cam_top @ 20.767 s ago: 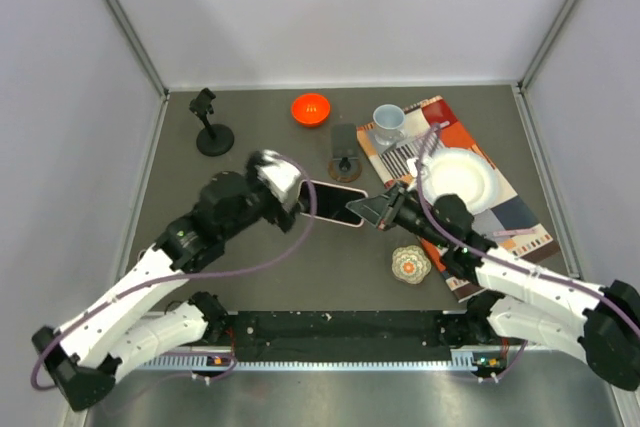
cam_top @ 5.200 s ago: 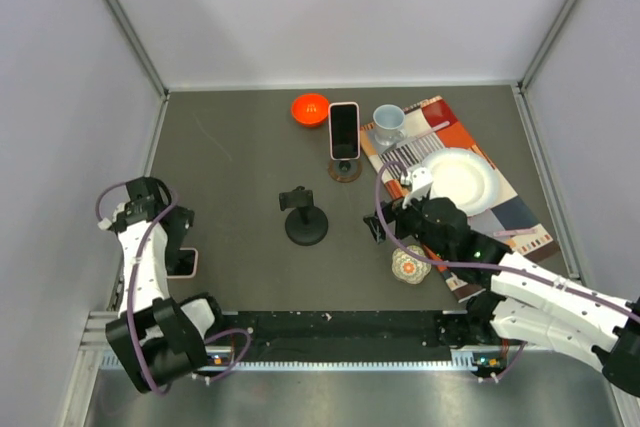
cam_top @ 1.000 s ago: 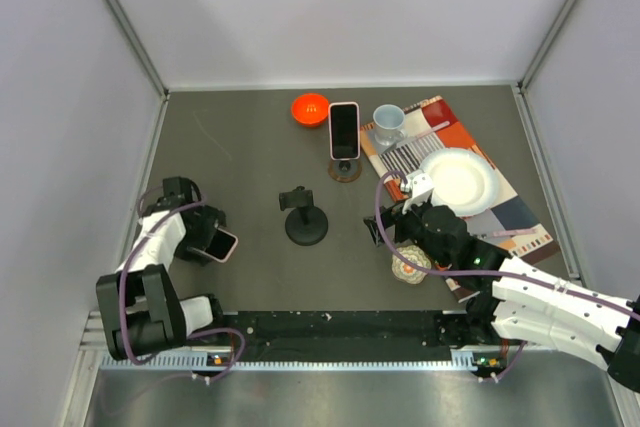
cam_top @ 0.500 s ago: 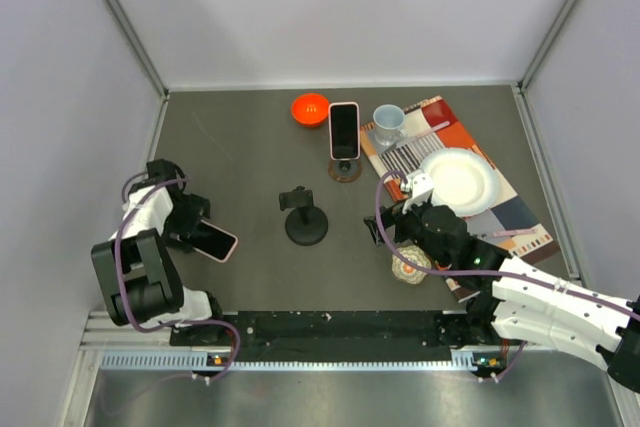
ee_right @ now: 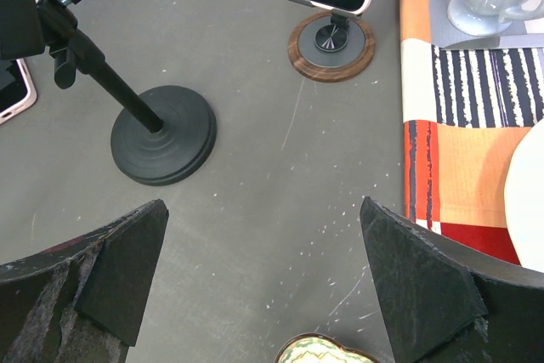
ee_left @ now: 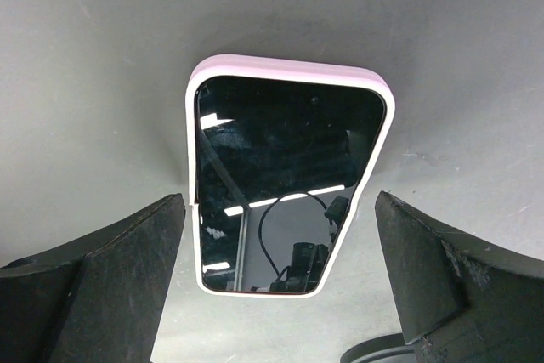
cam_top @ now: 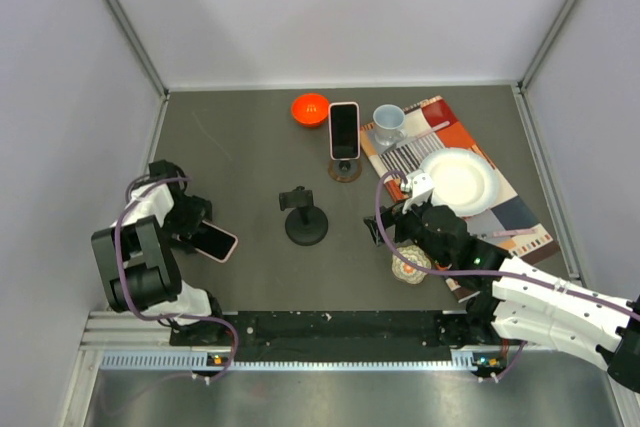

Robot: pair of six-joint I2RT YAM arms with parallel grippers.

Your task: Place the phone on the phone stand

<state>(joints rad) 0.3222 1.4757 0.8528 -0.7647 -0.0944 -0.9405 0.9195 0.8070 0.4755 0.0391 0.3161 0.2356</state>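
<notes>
A phone in a pink case (cam_top: 216, 242) lies flat, screen up, on the dark table at the left. In the left wrist view this phone (ee_left: 287, 174) sits just ahead of and between my wide-apart fingers (ee_left: 102, 286), which do not touch it. My left gripper (cam_top: 196, 231) is open right beside it. A black phone stand (cam_top: 305, 218) with a round base stands mid-table, bare. My right gripper (cam_top: 379, 230) hovers open and holding nothing to the right of that stand (ee_right: 161, 135). A second phone (cam_top: 344, 130) leans on a wooden-based stand (ee_right: 330, 43) further back.
A red bowl (cam_top: 310, 108) sits at the back. A patterned placemat (cam_top: 490, 202) on the right carries a cup (cam_top: 389, 120) and a white plate (cam_top: 457, 179). A small patterned round object (cam_top: 409, 263) lies just under my right wrist.
My left arm has moved lower and toward the left wall. The pink-cased phone now lies in a new place on the table. The right arm has moved lower and its gripper has opened.
</notes>
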